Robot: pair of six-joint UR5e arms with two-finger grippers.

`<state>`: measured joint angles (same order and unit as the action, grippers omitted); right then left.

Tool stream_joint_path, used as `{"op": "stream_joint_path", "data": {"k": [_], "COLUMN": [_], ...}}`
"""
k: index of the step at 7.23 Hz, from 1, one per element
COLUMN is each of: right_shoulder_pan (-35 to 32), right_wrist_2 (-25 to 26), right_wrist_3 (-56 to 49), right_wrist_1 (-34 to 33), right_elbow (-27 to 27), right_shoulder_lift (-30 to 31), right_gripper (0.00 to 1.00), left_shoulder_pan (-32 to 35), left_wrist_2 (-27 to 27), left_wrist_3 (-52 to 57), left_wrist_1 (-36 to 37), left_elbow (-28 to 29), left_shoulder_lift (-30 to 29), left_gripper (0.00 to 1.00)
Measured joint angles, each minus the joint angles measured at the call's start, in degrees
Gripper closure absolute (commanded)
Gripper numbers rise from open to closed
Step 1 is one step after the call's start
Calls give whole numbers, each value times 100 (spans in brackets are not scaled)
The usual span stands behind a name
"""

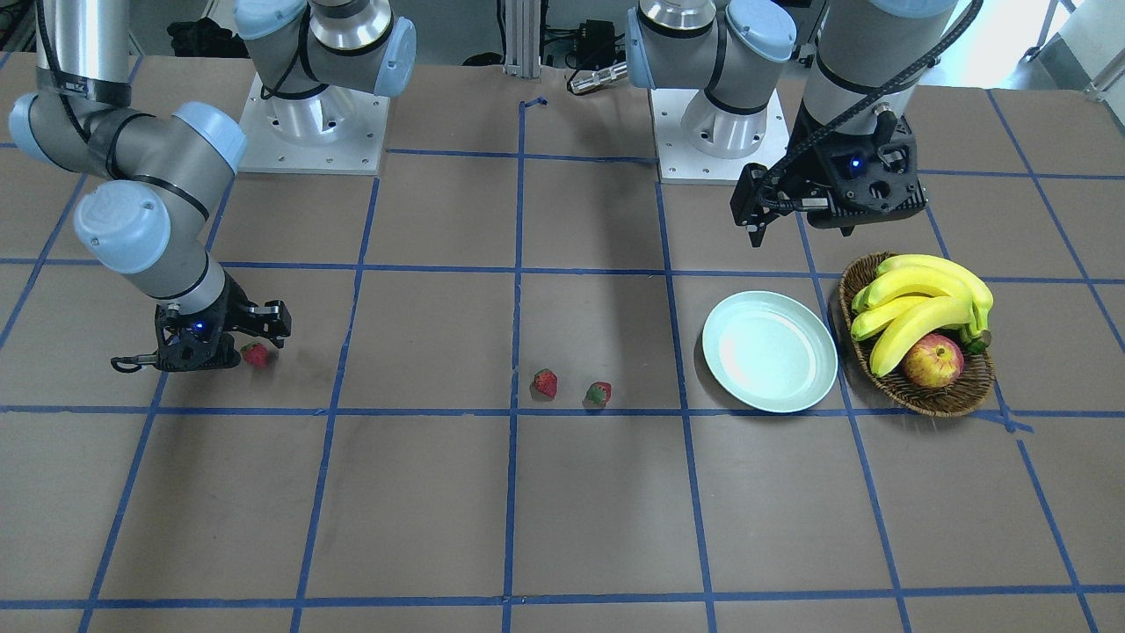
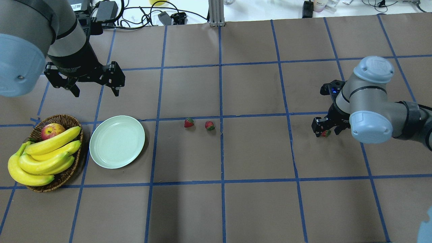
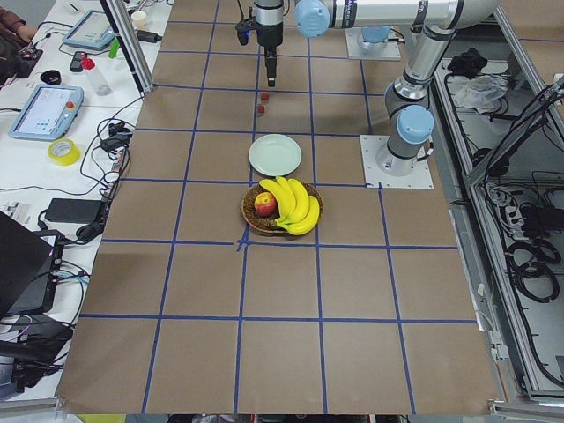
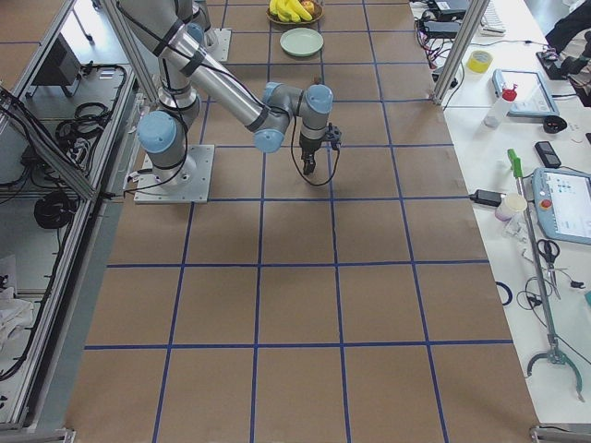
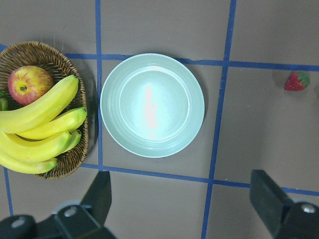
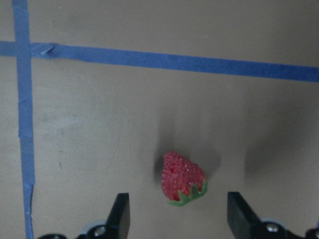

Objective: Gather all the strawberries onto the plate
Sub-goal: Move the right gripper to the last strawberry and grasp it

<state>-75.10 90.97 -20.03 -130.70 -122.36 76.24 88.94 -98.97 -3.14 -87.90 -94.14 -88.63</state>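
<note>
my right pincer (image 6: 177, 196) sits low over the table (image 2: 256, 152), released, its two fingers spread wide. one strawberry (image 6: 183, 177) lies on the brown paper between them, green cap toward the camera, and neither finger touches it. a blue tape line (image 6: 199, 62) crosses the paper just beyond the berry.

a second strawberry (image 2: 189, 122) and a third strawberry (image 2: 209, 126) lie near each other but apart, well away from this pincer on the side toward my left arm, roughly between my two pincers.

my left pincer (image 2: 96, 88) hangs raised above the table, released too, fingers wide apart. its wrist camera looks straight down on the plate (image 5: 152, 105), which lies just ahead of the fingertips. all three berries are on the table, off the plate. on the plate's far side from the berries a wicker basket (image 2: 65, 119) stands just beside its rim, holding bananas (image 2: 47, 155) and an apple (image 2: 52, 131). the plate lies between that basket and the two loose berries.
</note>
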Motion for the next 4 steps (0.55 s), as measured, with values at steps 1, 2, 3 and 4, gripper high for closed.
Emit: {"op": "stream_joint_path", "data": {"k": [1,2,3,4], "right_shoulder_pan": [2,4,4,-13], "right_wrist_2": [12,23,30,24], "right_wrist_3": [4,8,14,95], "right_wrist_1": [-107,-143,-156,-145], "right_elbow": [-24,-16,-9,26], "right_shoulder_lift": [-80,-106,-112,-99], "right_gripper": [84,86,86,81], "left_shoulder_pan": [0,0,0,0], "left_wrist_2": [-2,-4,-2,0], "left_wrist_3": [4,5,8,10], "left_wrist_1": [6,9,10,10], "left_elbow": [0,-2,-5,-6], "left_shoulder_lift": [2,1,-1,-4], "left_gripper": [0,0,0,0]}}
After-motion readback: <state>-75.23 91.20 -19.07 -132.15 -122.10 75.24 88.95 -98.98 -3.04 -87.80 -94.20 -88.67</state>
